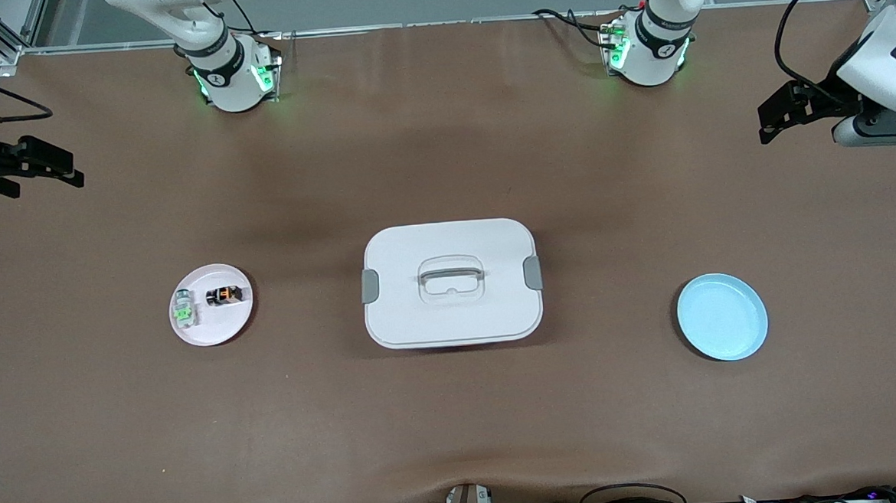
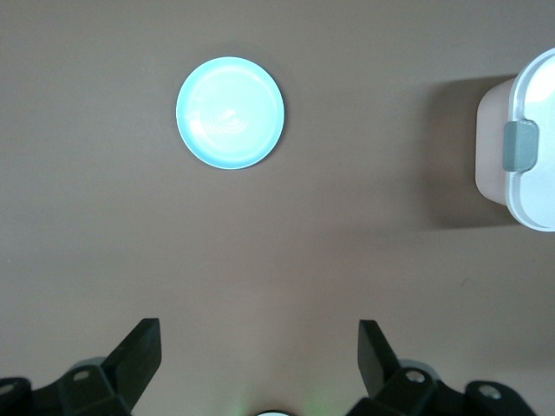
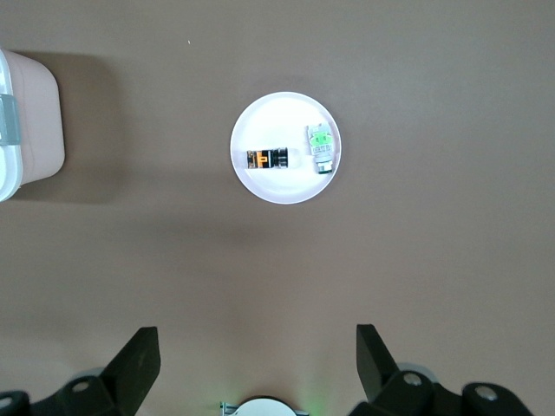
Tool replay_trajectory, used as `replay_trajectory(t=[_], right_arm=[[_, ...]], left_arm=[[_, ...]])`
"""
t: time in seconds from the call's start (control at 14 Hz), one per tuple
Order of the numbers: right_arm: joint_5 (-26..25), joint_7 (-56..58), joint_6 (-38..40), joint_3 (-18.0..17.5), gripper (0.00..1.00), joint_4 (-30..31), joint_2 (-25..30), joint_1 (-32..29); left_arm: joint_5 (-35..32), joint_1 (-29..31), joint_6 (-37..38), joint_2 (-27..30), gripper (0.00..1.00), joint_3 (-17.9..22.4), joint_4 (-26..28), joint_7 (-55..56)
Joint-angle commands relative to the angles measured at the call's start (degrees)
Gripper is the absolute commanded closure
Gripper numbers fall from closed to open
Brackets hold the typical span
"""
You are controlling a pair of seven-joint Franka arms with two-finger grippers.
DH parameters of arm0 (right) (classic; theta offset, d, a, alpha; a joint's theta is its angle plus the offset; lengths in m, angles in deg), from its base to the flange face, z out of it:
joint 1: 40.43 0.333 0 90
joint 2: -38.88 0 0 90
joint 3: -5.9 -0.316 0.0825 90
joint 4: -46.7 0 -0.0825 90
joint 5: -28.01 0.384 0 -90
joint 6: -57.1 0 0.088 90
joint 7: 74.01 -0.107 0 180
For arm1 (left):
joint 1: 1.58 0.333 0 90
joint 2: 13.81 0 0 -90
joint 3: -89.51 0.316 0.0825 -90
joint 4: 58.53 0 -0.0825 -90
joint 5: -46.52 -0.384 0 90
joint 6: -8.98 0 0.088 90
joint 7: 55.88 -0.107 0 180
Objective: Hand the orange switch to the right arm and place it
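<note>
The orange switch (image 1: 224, 295) (image 3: 267, 159) is a tiny black block with an orange face. It lies on a small pale pink plate (image 1: 214, 330) (image 3: 279, 187) toward the right arm's end of the table, beside a clear switch with a green top (image 1: 184, 310) (image 3: 322, 149). My right gripper (image 1: 66, 170) (image 3: 256, 340) hovers open and empty at that end of the table, high above the bare mat and apart from the plate. At the left arm's end, the left gripper (image 1: 768, 123) (image 2: 260, 334) hangs open and empty, also high above the mat.
A white lidded box (image 1: 450, 282) (image 2: 531, 147) (image 3: 24, 121) with grey clips and a handle sits mid-table between the plates. A light blue plate (image 1: 722, 316) (image 2: 230, 113) lies toward the left arm's end. Brown mat covers the table.
</note>
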Motion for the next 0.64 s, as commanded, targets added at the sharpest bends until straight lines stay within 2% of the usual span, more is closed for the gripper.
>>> replay_trajectory(t=[0.0,0.57], right_arm=[[-0.8,0.71,-0.57,0.2,0.0,0.93,2.2,0.35],[-0.89,0.71,-1.01,0.29,0.0,0.93,2.9,0.17]], left_arm=[[0.13,0.39,0.09,-0.24,0.0,0.11,-1.01,-1.23],[0.39,0.3,0.27,-0.33,0.0,0.02,-0.93,-1.23]])
